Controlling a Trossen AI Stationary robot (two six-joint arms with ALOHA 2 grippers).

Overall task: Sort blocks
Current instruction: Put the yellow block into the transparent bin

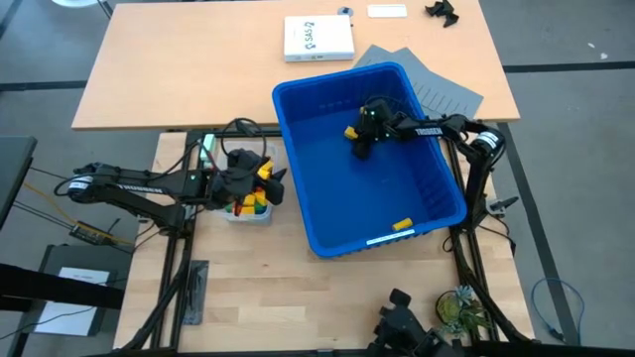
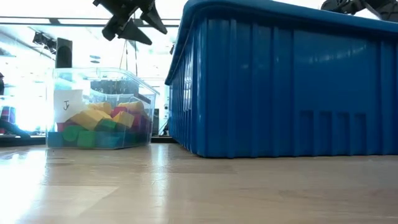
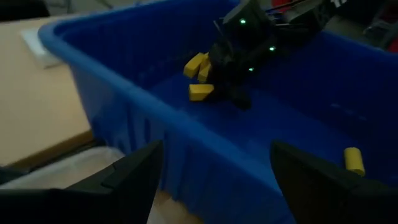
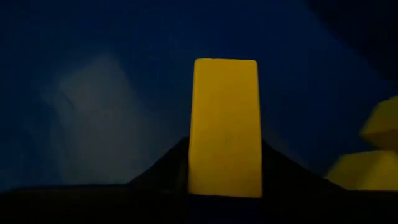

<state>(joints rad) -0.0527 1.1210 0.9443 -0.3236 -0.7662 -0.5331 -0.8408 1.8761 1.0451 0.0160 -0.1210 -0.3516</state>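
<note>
Yellow plastic shows in the middle of the right wrist view: a yellow block [image 4: 224, 127] stands between the right arm's two dark fingers [image 4: 158, 171], which press its two sides, so the right gripper [image 1: 359, 142] is clamped on it. In the high view that gripper reaches down into the far left part of the blue bin [image 1: 437, 213], close to the bin floor, with other yellow blocks [image 3: 198, 66] lying just beside it and one [image 3: 201, 92] touching or nearly touching its tip. Another yellow block [image 1: 402, 225] lies alone by the bin's near wall, well apart from the gripper.

Left of the bin stands a clear tub [image 2: 99, 109] holding sorted blocks [image 2: 102, 121] in yellow, red, green and blue. The left gripper [image 1: 266, 178] hovers above this tub with its fingers [image 3: 134, 174] spread wide and nothing between them.
</note>
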